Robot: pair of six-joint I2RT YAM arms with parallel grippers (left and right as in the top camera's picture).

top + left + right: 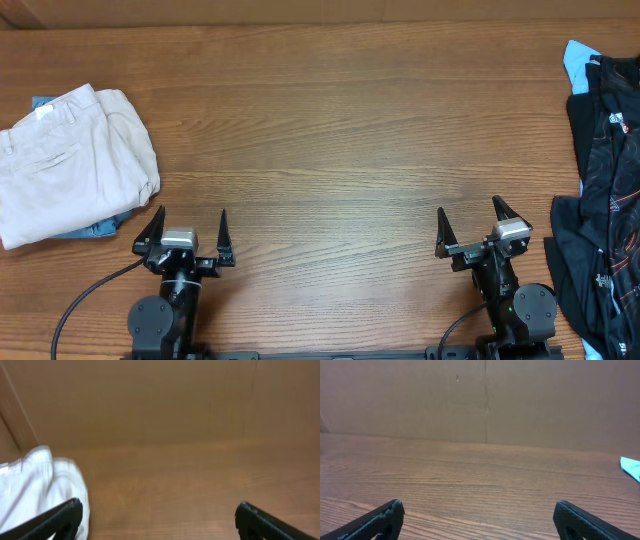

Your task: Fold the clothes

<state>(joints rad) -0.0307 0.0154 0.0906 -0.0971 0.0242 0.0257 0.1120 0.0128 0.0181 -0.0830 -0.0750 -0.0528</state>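
The beige shorts lie folded at the table's left edge, on top of a light-blue denim piece. They also show as a pale heap at the lower left of the left wrist view. My left gripper is open and empty at the front left, just right of the shorts and apart from them. My right gripper is open and empty at the front right. Both sets of fingers are spread wide in the wrist views, the left and the right.
A pile of black patterned garments with a sky-blue piece lies along the right edge; the blue corner shows in the right wrist view. A brown cardboard wall stands behind the wooden table.
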